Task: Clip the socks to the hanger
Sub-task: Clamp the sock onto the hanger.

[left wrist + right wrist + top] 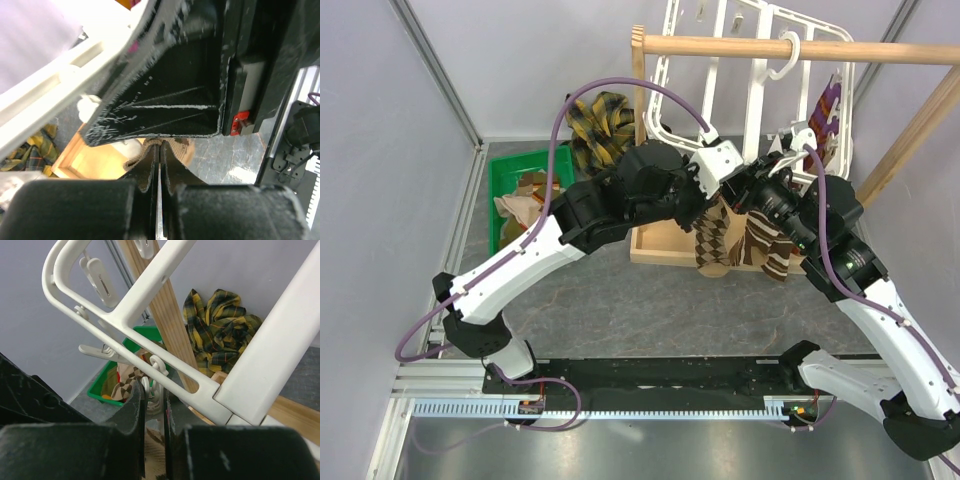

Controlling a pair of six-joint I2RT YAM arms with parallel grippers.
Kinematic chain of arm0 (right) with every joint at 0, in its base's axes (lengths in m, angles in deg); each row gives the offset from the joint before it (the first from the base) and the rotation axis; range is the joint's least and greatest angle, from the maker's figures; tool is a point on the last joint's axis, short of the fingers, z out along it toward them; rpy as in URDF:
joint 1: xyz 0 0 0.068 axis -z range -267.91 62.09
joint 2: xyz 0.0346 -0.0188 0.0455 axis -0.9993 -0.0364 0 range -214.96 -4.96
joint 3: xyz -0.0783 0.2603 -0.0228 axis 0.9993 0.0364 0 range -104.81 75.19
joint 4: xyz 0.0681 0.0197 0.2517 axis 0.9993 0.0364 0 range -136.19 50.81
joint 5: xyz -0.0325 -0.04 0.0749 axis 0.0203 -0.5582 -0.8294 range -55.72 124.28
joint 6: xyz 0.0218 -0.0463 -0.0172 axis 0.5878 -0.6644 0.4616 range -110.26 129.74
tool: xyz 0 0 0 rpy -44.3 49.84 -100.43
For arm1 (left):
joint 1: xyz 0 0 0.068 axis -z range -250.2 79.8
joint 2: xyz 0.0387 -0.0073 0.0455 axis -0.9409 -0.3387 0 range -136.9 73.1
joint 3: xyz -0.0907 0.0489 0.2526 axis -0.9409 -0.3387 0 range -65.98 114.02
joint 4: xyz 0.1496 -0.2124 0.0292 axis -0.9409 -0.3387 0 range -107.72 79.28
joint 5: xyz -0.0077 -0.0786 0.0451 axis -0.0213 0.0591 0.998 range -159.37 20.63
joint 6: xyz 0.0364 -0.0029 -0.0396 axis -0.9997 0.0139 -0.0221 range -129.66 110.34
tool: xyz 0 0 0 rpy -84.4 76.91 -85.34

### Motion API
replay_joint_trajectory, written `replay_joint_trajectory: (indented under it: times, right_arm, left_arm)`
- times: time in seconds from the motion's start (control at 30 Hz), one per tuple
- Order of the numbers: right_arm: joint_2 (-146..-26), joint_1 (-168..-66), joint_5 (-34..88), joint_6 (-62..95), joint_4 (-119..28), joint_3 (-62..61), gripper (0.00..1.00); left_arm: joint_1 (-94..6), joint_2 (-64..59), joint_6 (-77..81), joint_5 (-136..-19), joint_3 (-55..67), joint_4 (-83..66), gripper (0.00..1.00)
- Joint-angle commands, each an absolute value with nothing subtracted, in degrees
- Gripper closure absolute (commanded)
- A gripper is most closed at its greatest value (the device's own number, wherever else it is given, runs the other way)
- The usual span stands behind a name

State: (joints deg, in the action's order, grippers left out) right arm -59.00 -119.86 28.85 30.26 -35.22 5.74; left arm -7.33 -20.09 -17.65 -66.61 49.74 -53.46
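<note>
A brown-beige argyle sock (713, 240) and a darker striped sock (772, 252) hang below the white grid hanger (760, 70), which hangs on the wooden rod. My left gripper (720, 192) is shut on the argyle sock's top edge (167, 144); its fingertips (150, 160) are pressed together just under my right gripper's black body. My right gripper (748, 190) is shut on a small white clip (154, 382) that dangles from the hanger's bar (150, 285). Argyle fabric (156, 442) shows between the right fingers, below the clip.
A green bin (515, 165) at the left holds more socks (125, 385). A yellow-and-black plaid cloth (598, 118) lies behind it. The wooden rack's rod (740, 45), post (165, 305) and tray (655, 245) surround the work spot.
</note>
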Motion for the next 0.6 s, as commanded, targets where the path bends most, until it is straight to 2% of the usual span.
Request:
replay_joint_trajectory:
  times: [0.0,0.57]
  right_arm:
    - [-59.4,-121.2,30.6,27.6,-33.2,7.2,0.98]
    - [-58.4,-121.3,35.1,27.1,-32.6,6.8,1.0]
  left_arm:
    - [-7.1,-19.8,-17.6,-64.6,52.9,-51.4,0.98]
    - [-7.1,-20.2,-18.5,-63.8,51.6,-51.9,0.98]
